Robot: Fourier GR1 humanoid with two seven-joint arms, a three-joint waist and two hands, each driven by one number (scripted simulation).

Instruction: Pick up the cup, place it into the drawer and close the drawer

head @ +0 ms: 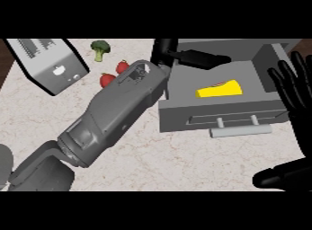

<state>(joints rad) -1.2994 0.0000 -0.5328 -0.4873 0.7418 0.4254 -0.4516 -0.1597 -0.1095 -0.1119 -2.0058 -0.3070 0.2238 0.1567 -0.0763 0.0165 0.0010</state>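
- Two robot hands show: the left robot hand (197, 57), fingers straight and holding nothing, hovers above the open drawer (218, 117).
- The yellow cup (220, 89) lies inside, just below it.
- The right robot hand (303, 96) rests wide open, right of the drawer.
- Best lift the left one out, then push the handle (241, 130) squarely.

My left hand (197, 57) reaches over the open drawer (218, 114), fingers stretched out flat above its back half. A yellow cup (220, 89) lies on its side inside the drawer, just below those fingers and apart from them, as far as I can tell. My right hand (303, 90) rests open at the right edge, fingers up. On the counter (178, 157) sit a toaster (49, 65), broccoli (100, 48) and two strawberries (112, 75) beside my forearm.
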